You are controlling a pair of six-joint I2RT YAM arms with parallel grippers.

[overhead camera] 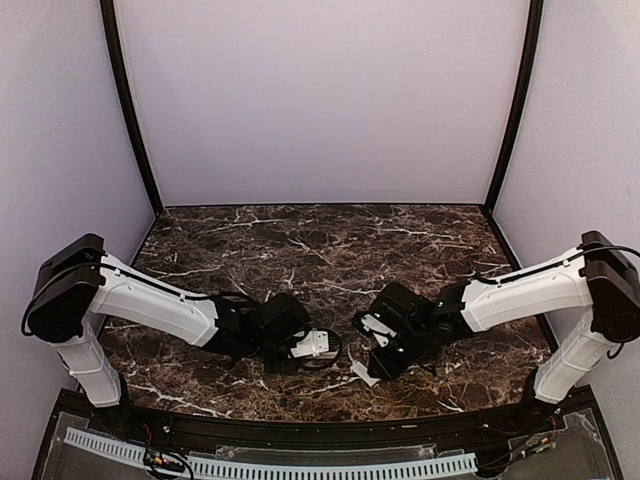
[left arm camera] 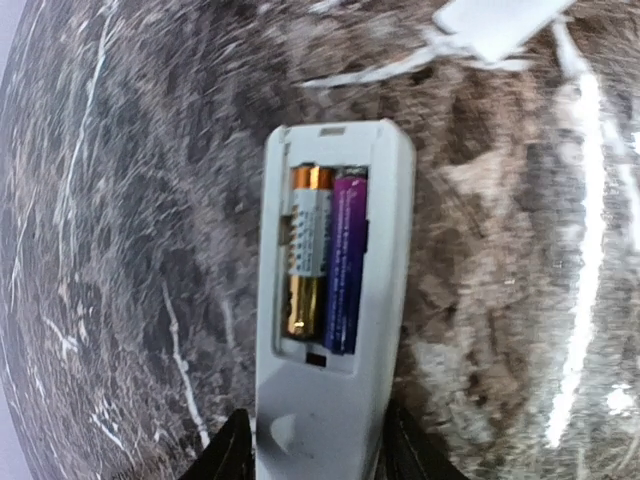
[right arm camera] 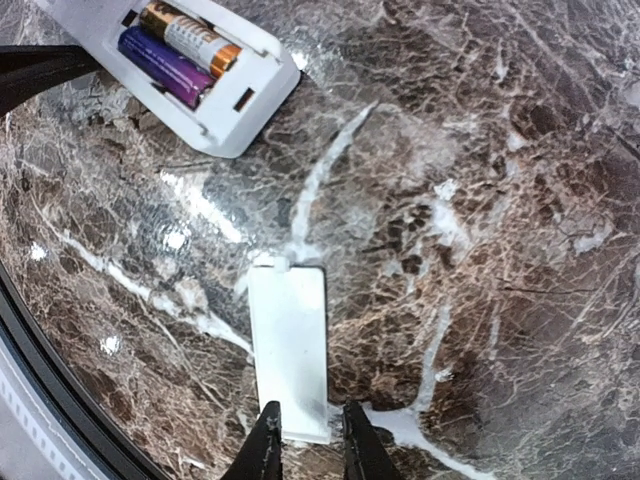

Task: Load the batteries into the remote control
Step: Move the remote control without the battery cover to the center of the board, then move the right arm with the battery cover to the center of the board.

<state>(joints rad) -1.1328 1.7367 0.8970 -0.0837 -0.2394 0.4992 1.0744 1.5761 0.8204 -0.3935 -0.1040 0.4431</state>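
Left gripper (left arm camera: 318, 445): we record two dark fingers (left arm camera: 232, 452) open around the near end of one remote control (left arm camera: 335, 400), a slim white plastic bar lying back-up on the table (left arm camera: 120, 220), which is glossy brown marble veined white. Its open recess holds two batteries (left arm camera: 327, 260) side by side, one a gold-and-white cylinder, the other purple. Right gripper (right arm camera: 308, 425): we find it closing around the near end of one flat white rectangular cover (right arm camera: 288, 340), which sits apart from the remote control.
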